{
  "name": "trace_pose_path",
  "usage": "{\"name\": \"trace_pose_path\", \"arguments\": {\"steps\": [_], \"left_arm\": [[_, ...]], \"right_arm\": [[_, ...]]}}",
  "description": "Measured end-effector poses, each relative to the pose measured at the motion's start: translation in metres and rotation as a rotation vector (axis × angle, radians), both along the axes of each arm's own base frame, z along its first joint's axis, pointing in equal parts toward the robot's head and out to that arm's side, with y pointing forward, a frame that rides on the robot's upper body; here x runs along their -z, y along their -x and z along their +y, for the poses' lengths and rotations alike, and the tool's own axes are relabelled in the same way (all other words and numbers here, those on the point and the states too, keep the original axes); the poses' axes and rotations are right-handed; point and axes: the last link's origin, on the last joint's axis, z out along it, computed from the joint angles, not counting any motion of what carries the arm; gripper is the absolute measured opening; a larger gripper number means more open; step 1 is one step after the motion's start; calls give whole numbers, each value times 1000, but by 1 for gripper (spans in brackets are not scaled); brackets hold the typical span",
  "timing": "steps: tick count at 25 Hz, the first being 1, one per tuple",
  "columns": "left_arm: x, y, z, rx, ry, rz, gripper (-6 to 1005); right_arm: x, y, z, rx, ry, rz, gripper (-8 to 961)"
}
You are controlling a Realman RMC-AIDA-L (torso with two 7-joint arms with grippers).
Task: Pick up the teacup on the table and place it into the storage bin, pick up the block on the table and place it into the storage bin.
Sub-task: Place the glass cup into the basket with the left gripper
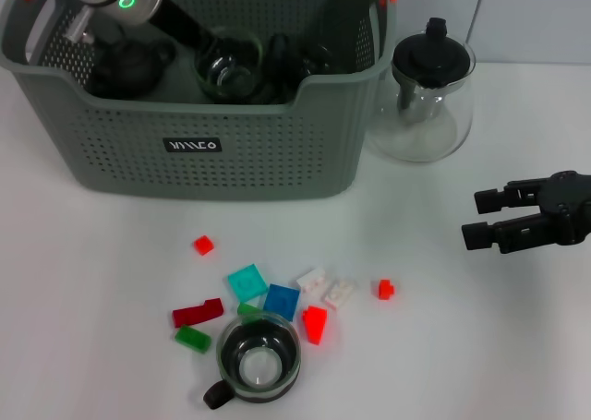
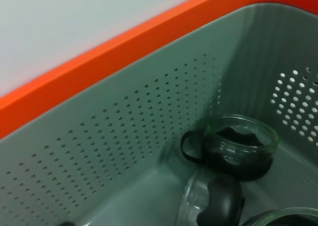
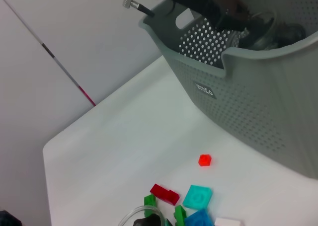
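Head view: L arm reaches from the far left down into the storage bin (image 1: 231, 152), its green status light lit; the left gripper (image 1: 242, 58) is sunk among the glassware inside, and whether its fingers are apart or closed, or touching anything, cannot be told. L wrist view looks along the bin's perforated inner wall (image 2: 124, 151) under the orange rim clip (image 2: 99, 62), w/ a glass cup (image 2: 238, 146) w/ a black handle lying on the bin floor and more glassware beside it at the frame edge. R arm is parked at the right edge of the table (image 1: 92, 272), clear of everything; the right gripper (image 1: 480, 218) points left, fingers spread w/ a clear gap between them, holding nothing. The teacup (image 1: 259, 361) still on the table stands upright at the near edge, centre-left, black handle to its near left. Blocks lie scattered just beyond it: green block (image 1: 193, 338) and dark red block (image 1: 199, 313) to its left, cyan block (image 1: 247, 282) and blue block (image 1: 282, 302) on its far side, red wedge block (image 1: 315, 324) just to its right, two white blocks (image 1: 326, 286) beyond that, a small red block (image 1: 385, 290) further right, and another small red block (image 1: 203, 245) apart, nearer the bin. Glass teapot (image 1: 425, 97) w/ black lid stands just right of the bin. R wrist view shows the bin's label side (image 3: 258, 102), the lone red block (image 3: 204, 160) and the block cluster near the frame edge.
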Motion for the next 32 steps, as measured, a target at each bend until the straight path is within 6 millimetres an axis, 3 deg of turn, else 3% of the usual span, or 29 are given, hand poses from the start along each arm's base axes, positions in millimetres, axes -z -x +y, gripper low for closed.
{"name": "trace_pose_path", "arguments": {"steps": [20,29,32], "left_arm": [[19,2,-10,2,49,36,45],[16,-1,-10,6,45,35,100],[13,-4,-10,17,33,30,210]], "right_arm": [[2,-2,-2,-8,2,4,940],[2,-3,-3,-10,-3,4,941],[2,-3,-3,-9,-3,4,941]]}}
